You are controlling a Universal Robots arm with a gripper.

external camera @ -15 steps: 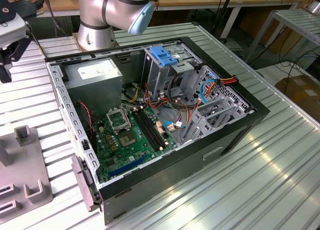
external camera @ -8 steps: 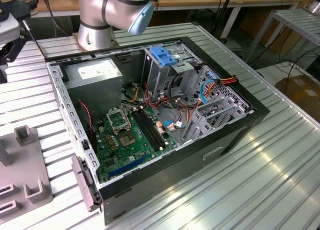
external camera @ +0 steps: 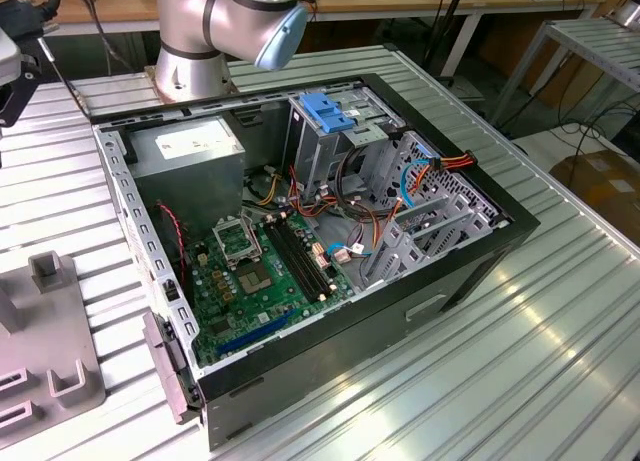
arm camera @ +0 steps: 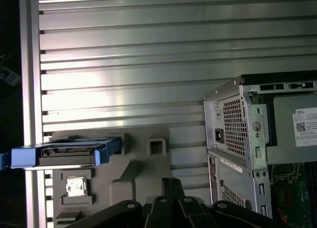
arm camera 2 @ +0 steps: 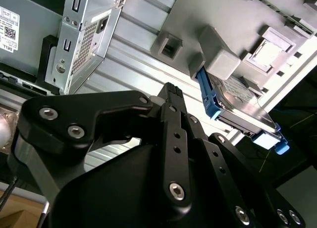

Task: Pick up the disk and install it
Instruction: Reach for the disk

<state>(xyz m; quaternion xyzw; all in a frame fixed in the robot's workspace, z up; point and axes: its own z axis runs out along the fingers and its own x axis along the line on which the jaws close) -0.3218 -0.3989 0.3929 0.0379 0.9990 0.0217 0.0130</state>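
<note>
The disk [arm camera: 67, 151] is a grey-metal drive in a blue carrier frame. It stands on its edge in a slot of the grey fixture [arm camera: 143, 168] on the slatted table. In the second wrist view the disk [arm camera 2: 237, 107] shows its metal face and a blue tab at one end. My gripper [arm camera: 171, 182] hangs over the fixture, apart from the disk, shut with nothing in it. Its black linkage [arm camera 2: 171, 89] fills the foreground of the second wrist view. The arm's base [external camera: 215, 31] stands behind the computer case.
The open computer case [external camera: 300, 231] lies on the table, with a motherboard, cables, a grey power-supply box [external camera: 190, 146] and a metal drive cage topped by a blue bracket [external camera: 330, 111]. Its rear panel [arm camera: 237, 134] is close beside the fixture [external camera: 50, 361].
</note>
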